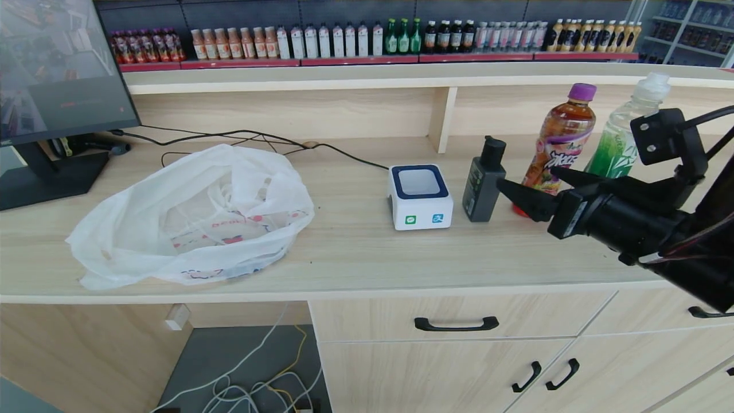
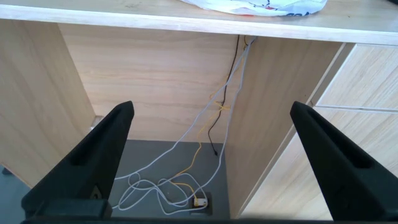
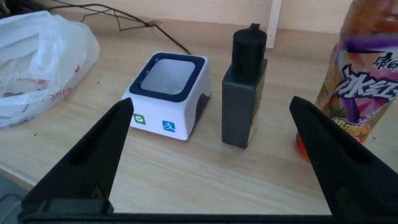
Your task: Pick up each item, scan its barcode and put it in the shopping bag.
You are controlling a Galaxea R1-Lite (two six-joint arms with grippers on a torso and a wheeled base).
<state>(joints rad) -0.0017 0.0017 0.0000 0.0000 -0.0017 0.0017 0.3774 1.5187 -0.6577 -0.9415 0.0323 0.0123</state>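
The white shopping bag lies open on the left part of the wooden bench. Near the middle of the bench sits a small white scanner box with a dark blue rim on top. Just beside it, on the right, stands a dark bottle with a black cap. A bit further right stands an orange drink bottle with a purple cap. Next to that is a see-through green bottle with a white cap. All three bottles stand upright on the bench. The right pincer hangs over the right side of the bench, near the dark bottle and the orange drink bottle. Its two fingers are spread wide and hold nothing. The left pincer is down low, below the bench top, facing the open space under it. White and yellow cables lie on the floor there. Its fingers are spread wide too and hold nothing. A monitor stands at the far left of the bench, behind the bag. Behind the bench runs a shelf with a long row of bottles.
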